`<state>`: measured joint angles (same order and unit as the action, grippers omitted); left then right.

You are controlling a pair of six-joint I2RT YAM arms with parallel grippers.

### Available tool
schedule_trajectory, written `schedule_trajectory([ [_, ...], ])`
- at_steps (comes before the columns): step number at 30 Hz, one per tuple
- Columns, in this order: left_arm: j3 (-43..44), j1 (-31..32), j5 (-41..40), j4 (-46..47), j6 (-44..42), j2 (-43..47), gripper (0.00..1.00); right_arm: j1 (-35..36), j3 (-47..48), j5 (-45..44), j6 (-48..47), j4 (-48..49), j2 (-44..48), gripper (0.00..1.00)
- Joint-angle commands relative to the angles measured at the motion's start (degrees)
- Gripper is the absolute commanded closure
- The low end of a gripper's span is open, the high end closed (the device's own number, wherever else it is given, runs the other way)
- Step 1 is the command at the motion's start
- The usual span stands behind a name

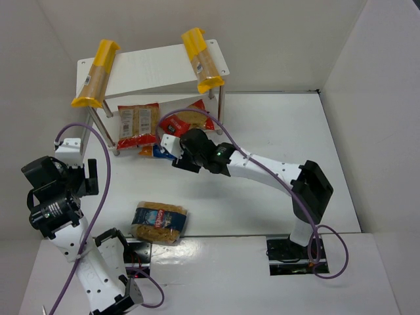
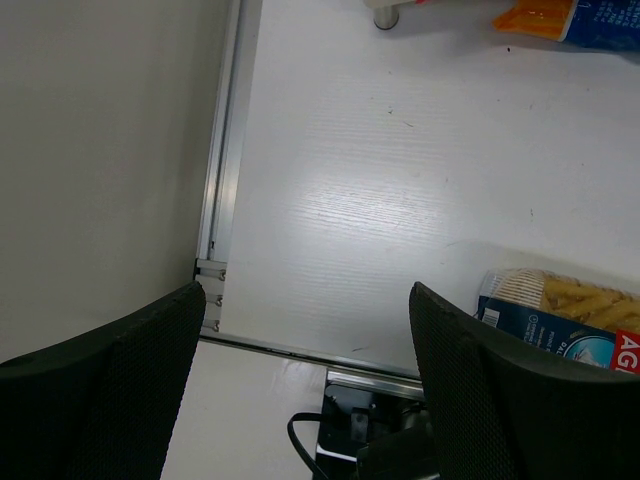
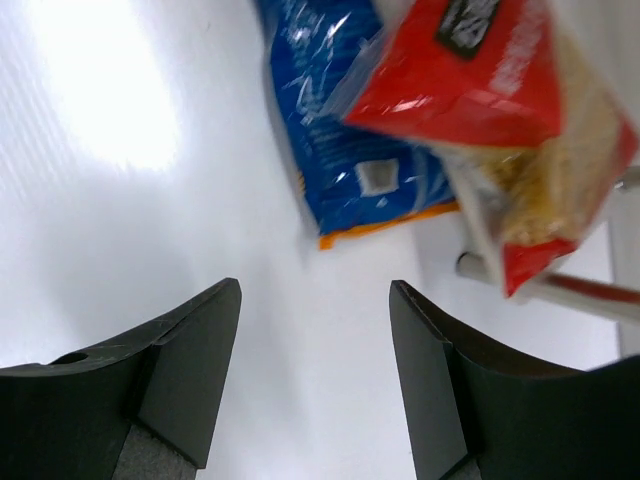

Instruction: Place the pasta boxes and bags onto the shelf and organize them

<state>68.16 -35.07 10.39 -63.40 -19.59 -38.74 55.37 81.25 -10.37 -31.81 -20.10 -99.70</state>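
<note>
Two pasta boxes lie on the top board of the white shelf, one at its left end and one at its right end. Two red-trimmed bags sit on the lower board, the left one flat and the right one sticking out over the edge. A blue bag lies on the table in front of the shelf. My right gripper hovers just in front of that blue bag, open and empty. Another blue bag lies near my left gripper, which is open and holds nothing.
Thin metal shelf legs stand close to the right gripper's right finger. White walls close in the table at the left, back and right. A purple cable loops around the left arm. The right arm's base is at the near edge.
</note>
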Motion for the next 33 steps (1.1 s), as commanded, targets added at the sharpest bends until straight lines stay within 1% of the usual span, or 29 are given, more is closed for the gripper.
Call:
schedule_trajectory([
  [1,-0.05,-0.35,1.38,0.99,-1.15,0.51,0.12,0.87,-2.15,1.94,3.16,-0.92,1.97,0.32],
  [4,-0.05,-0.35,1.38,0.47,-1.15,1.12,0.12,1.66,-2.15,-0.87,2.46,2.07,0.30,0.32],
  [5,-0.05,-0.35,1.38,0.47,-1.15,1.12,0.12,1.67,-2.15,-3.23,1.85,2.78,-1.10,0.32],
  [7,-0.05,-0.35,1.38,0.47,-1.15,1.12,0.12,1.67,-0.05,-4.39,1.84,2.78,-3.03,0.32],
  [10,-0.05,-0.35,0.77,-0.14,-1.15,1.65,0.12,1.67,1.10,-4.39,2.98,3.31,-3.57,0.32],
  [12,-0.05,-0.35,0.25,-0.15,-1.15,2.18,0.12,1.67,2.41,-2.29,3.59,3.31,-3.57,0.32],
  [13,-0.05,-0.35,0.24,-0.67,-1.15,2.18,0.12,1.67,2.42,-1.59,4.21,3.31,-4.18,0.33],
  [14,-0.05,-0.35,0.24,-0.68,-1.15,2.70,0.12,1.67,3.20,-1.58,4.22,3.31,-5.23,0.45],
  [16,-0.05,-0.35,0.24,-0.68,-1.15,2.71,0.12,1.67,4.00,-2.19,4.74,3.31,-6.38,0.61],
  [17,-0.05,-0.35,0.24,-0.68,-1.15,2.71,0.12,1.67,4.00,-2.81,4.74,3.31,-6.38,0.77],
  [20,0.48,-0.35,0.24,-0.68,-1.15,2.71,0.12,1.14,2.25,-2.81,4.74,3.31,-5.86,0.90],
  [21,0.48,-0.35,0.24,-0.68,-1.15,2.71,0.12,1.14,2.24,-2.81,4.74,3.92,-5.07,0.90],
  [24,0.48,-0.35,0.24,-0.68,-1.15,2.71,0.12,1.14,1.72,-2.29,5.27,3.93,-5.07,1.00],
  [27,0.48,-0.35,0.24,-0.68,-1.15,2.71,0.12,0.61,1.72,-1.76,5.27,4.45,-5.07,1.00],
  [33,0.48,-0.35,0.24,-0.06,-1.15,2.18,0.12,0.61,7.33,0.00,4.74,4.98,-9.10,1.00],
])
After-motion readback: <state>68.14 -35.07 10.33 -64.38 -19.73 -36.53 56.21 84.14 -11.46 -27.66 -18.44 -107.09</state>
